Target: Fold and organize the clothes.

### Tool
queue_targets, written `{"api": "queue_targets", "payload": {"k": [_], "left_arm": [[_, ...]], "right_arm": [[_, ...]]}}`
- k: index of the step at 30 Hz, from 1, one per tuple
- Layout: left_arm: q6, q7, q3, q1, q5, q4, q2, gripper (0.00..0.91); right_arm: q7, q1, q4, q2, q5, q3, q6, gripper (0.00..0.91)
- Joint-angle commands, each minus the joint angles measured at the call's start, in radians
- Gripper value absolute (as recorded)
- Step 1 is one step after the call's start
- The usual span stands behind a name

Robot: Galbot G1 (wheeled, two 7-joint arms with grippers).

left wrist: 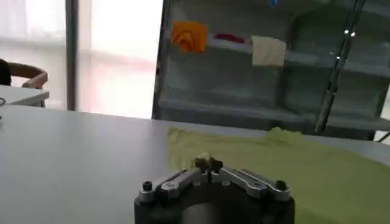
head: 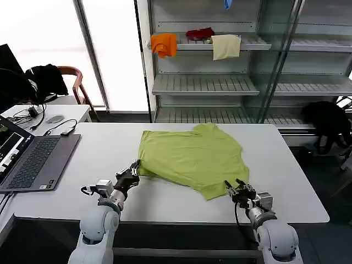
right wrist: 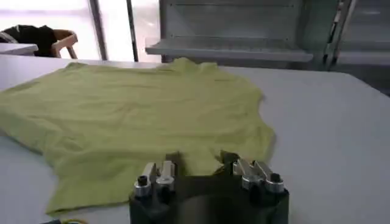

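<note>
Lime-green and thin, the T-shirt (head: 192, 157) lies spread on the white bench (head: 99, 159), its collar end toward the right and its hem at the left, so its long axis runs roughly from left to right across the bench. The hem end lies on the left tool's side, with the sleeves farther right.

The left tool (head: 132, 173) sits at the shirt's near corner on that side; in the left wrist view its fingertips are drawn together with a small pucker of green cloth (left wrist: 204, 159) between them, so it appears to have the corner pinched, though the contact is small and hard to be sure of.

The right tool (head: 236, 190) rests just at the shirt's other near corner, its fingers (right wrist: 228, 158) parted a little, with the cloth's edge lying between and just ahead of them; it holds nothing that can be made out.

A laptop (head: 33, 159) sits well off beyond the left tool.
</note>
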Motion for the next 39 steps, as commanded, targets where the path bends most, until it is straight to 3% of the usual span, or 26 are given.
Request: {"api": "queue_targets", "payload": {"k": [1, 16, 39], "left_arm": [[-0.003, 0.003, -0.001, -0.004, 0.0, 0.009, 0.003, 0.0], [-0.013, 0.011, -0.002, -0.005, -0.001, 0.013, 0.002, 0.0], [0.0, 0.005, -0.004, -0.036, -0.015, 0.003, -0.005, 0.01]], "right_arm": [[0.002, -0.004, 0.0, 0.002, 0.002, -0.003, 0.005, 0.0], [0.035, -0.001, 0.036, 0.004, 0.068, 0.014, 0.013, 0.0], [0.11, 0.17, 0.014, -0.018, 0.128, 0.021, -0.008, 0.0]]}}
